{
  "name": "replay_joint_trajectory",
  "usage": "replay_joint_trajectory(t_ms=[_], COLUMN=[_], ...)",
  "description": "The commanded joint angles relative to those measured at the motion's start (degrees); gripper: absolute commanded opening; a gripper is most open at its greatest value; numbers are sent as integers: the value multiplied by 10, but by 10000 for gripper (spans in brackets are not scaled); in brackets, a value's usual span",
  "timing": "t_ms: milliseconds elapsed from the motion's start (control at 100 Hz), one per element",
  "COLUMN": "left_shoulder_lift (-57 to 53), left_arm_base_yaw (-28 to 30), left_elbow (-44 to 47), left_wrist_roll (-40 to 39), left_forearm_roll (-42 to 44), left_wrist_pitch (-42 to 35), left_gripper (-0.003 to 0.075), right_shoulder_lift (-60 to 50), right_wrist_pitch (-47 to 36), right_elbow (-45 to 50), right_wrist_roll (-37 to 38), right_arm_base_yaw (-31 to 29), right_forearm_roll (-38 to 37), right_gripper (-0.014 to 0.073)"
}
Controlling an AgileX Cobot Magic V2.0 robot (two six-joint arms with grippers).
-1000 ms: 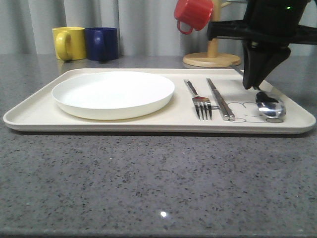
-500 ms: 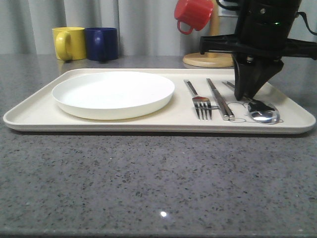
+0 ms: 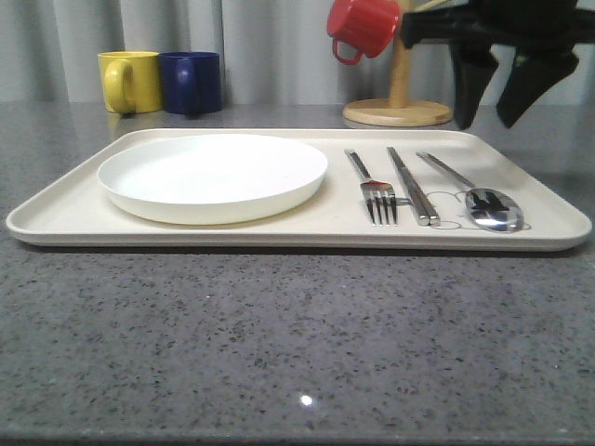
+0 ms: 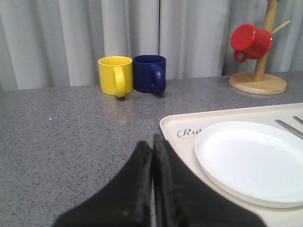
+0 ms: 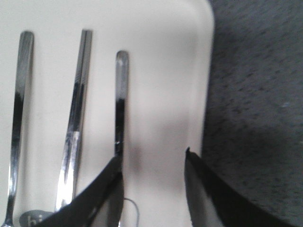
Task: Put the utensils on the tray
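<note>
Fork [image 3: 376,189], chopsticks [image 3: 413,187], spoon [image 3: 480,196]: three silver utensils, laid side by side and apart on the right part of the tray [image 3: 279,229], handles pointing away from the front camera. The spoon lies furthest right, its bowl at the near rim over a faint grey drawing.

Tray: cream, rectangular, low-rimmed, resting on the grey speckled table [image 3: 279,344]. Script lettering at one corner is seen from the left wrist camera alone.

Plate [image 3: 213,174]: round, white, set on the left part of the tray.

Right gripper [image 3: 502,88]: black, raised above the far right of the tray, fingers spread, nothing held. From its own wrist camera the three handles are seen from above, the spoon handle [image 5: 120,99] beside one fingertip [image 5: 111,177].

Left gripper [image 4: 152,146]: fingers pressed together, nothing between them, hanging over bare table beside the tray corner.

Yellow mug [image 3: 129,81] and dark blue mug [image 3: 191,82]: touching, far left behind the tray.

Red mug [image 3: 364,26]: hung on a wooden mug tree [image 3: 398,104] behind the tray.
</note>
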Motion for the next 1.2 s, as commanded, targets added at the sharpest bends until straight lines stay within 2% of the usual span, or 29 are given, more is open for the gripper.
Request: replay_joint_trajectory(t_ms=[0,180,430,860,910,980,1130,1150,1190], left_shoulder_lift=[3,3,3,3,3,3,3,3,3], left_arm_base_yaw=[-5,-5,-5,-5,-5,-5,-5,-5,-5], left_elbow=[-16,-16,-16,-16,-16,-16,-16,-16,-16], left_wrist_roll=[-5,-5,-5,-5,-5,-5,-5,-5,-5], left_forearm_roll=[-2,-2,-2,-2,-2,-2,-2,-2,-2], left_wrist_pitch=[-43,-43,-43,-43,-43,-43,-43,-43,-43], left_gripper=[-18,-18,-18,-18,-18,-18,-18,-18,-18], right_shoulder_lift=[-61,-135,-279,-570,-605,-643,-692,-695,-699], right_wrist_pitch=[-20,-23,-84,-201,-212,-222,-230,-230,-228], right_elbow=[-11,21,170,423,446,470,498,499,500], right_wrist_roll=[-7,-35,-37,-37,-37,-37,-37,-37,-37], right_arm_base_yaw=[-17,-59,-111,-115,-115,-115,-115,-115,-115], right_forearm_roll=[-40,-41,-41,-46,-49,-54,-60,-60,-60], right_gripper=[327,327,318,310,279,192,-63,-84,-74])
